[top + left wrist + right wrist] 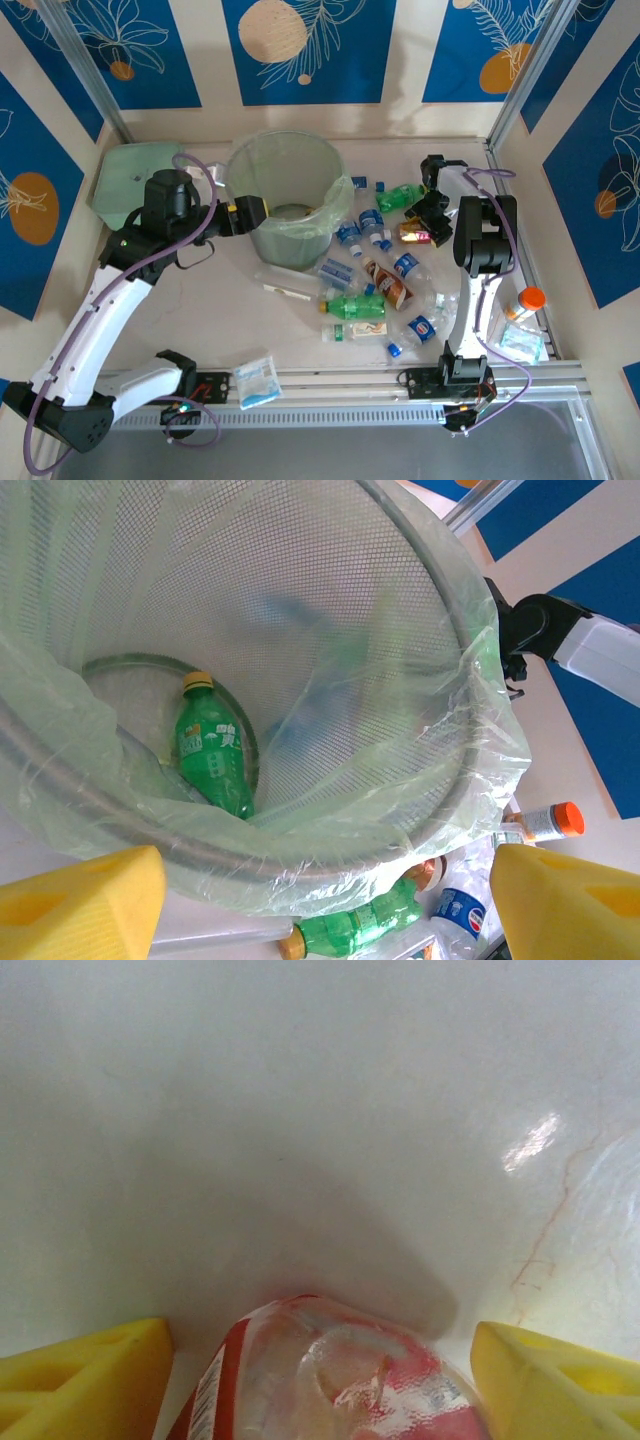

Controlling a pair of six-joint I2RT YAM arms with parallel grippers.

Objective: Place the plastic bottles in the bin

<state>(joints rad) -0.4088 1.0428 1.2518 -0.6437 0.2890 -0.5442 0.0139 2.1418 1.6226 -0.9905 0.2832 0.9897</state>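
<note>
The left end effector [325, 905] hangs at the rim of the bin [440, 630], fingers wide apart. One green bottle [212, 750] lies ahead of it on the bin's bottom. The right end effector [320, 1380] sits low over the table [300, 1110], fingers apart either side of a red-labelled bottle [300, 1360] — not clamped, a sliver of table showing beside one finger. More plastic bottles [385, 290] lie scattered beside it.
</note>
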